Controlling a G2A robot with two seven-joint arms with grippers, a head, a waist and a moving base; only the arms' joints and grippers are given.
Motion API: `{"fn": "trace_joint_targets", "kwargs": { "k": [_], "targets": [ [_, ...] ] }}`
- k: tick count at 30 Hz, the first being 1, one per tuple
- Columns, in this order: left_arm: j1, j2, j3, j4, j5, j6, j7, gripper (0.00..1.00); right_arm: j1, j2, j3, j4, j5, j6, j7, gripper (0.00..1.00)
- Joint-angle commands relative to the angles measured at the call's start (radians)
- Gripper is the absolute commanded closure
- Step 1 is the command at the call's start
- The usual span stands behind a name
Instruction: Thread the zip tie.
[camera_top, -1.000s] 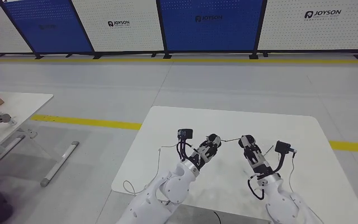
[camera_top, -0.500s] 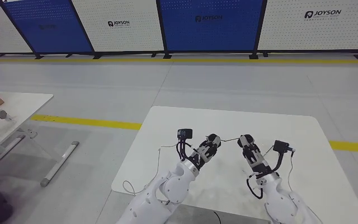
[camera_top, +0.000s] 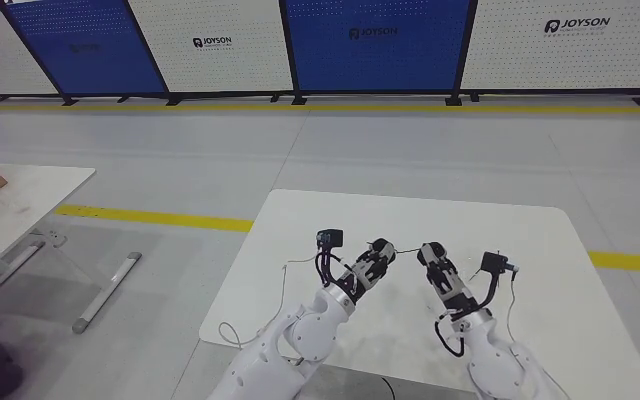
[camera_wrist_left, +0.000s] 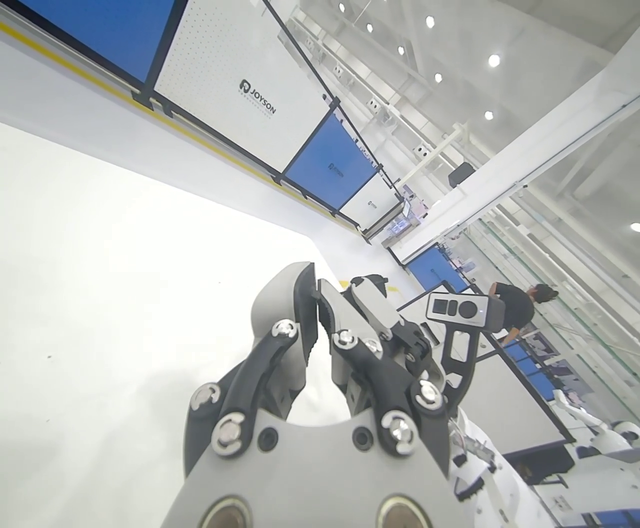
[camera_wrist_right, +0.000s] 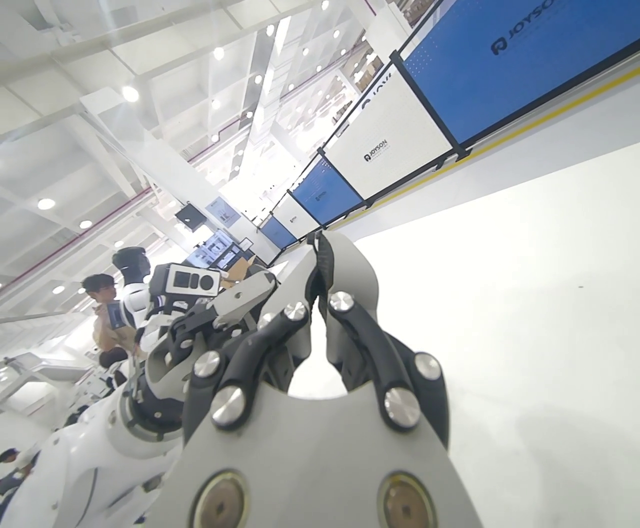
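Note:
A thin black zip tie (camera_top: 407, 249) spans the short gap between my two grippers above the middle of the white table (camera_top: 520, 225). My left gripper (camera_top: 387, 248) is shut on one end of it, and its jaws are pressed together in the left wrist view (camera_wrist_left: 317, 291). My right gripper (camera_top: 428, 250) faces it from the other side and is shut on the other end. A small dark tip pokes out past its closed jaws in the right wrist view (camera_wrist_right: 318, 241). Most of the tie is hidden in both wrist views.
A thin cable (camera_top: 284, 275) hangs near the table's left edge. Bare tabletop lies beyond and to the right of the grippers. Another white table (camera_top: 35, 190) stands far left across the floor, beside a yellow floor line (camera_top: 150, 217).
My right arm has shifted a little to the left, bringing its gripper closer to the left one and shortening the gap. The left arm has stayed still.

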Motion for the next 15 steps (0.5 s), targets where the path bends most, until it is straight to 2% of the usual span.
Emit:
{"fn": "trace_joint_targets", "kwargs": {
  "k": [1,5,15],
  "targets": [
    [-0.002,-0.001,-0.001,0.003,-0.022,-0.011,0.001,1.0,0.001,-0.004,-0.003,0.008,0.026,-0.024,-0.018,1.0],
    [-0.001,-0.003,-0.006,0.006,-0.052,-0.029,0.015,1.0,0.006,-0.014,-0.011,0.033,0.06,-0.059,-0.065,1.0],
    [-0.004,-0.007,-0.015,0.015,-0.13,-0.061,0.014,1.0,0.033,-0.029,-0.025,0.07,0.104,-0.06,-0.074,1.0]
  ]
}}
